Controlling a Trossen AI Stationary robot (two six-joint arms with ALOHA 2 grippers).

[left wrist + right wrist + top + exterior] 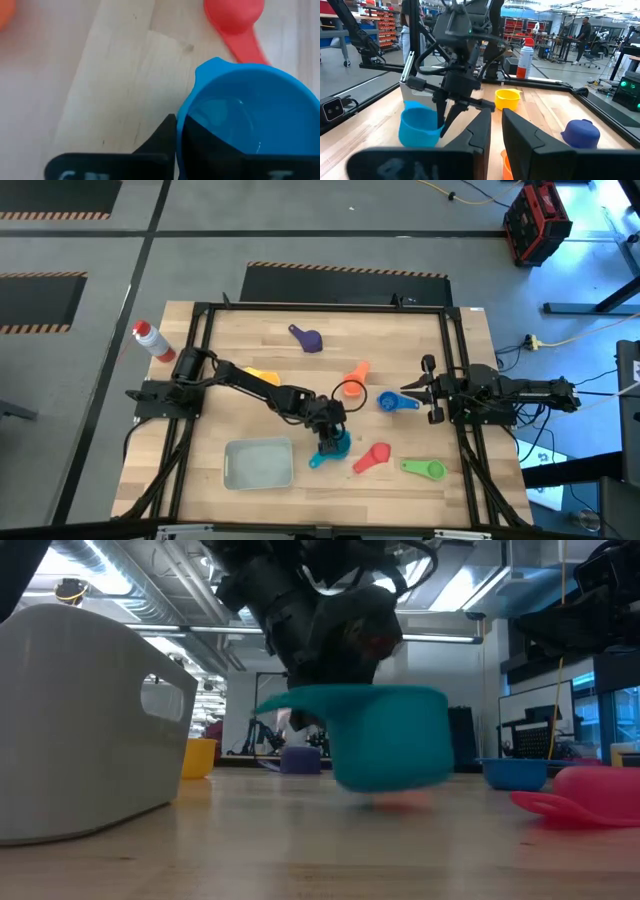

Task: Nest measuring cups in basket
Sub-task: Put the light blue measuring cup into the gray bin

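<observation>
Pale grey-green shallow rectangular plastic basket (pixel 258 464) serves as landmark. Immediately right of it, the left gripper (pixel 330 436) is clamped on the rim of the teal round-bowled plastic measuring cup (pixel 330 447), which appears just clear of the table in the low view; the cup's short handle points back toward the basket. The basket lies just left of the held cup, so the left arm is the nearer. Farther right, the right gripper (pixel 432 388) waits, fingers nearly together, empty.
</observation>
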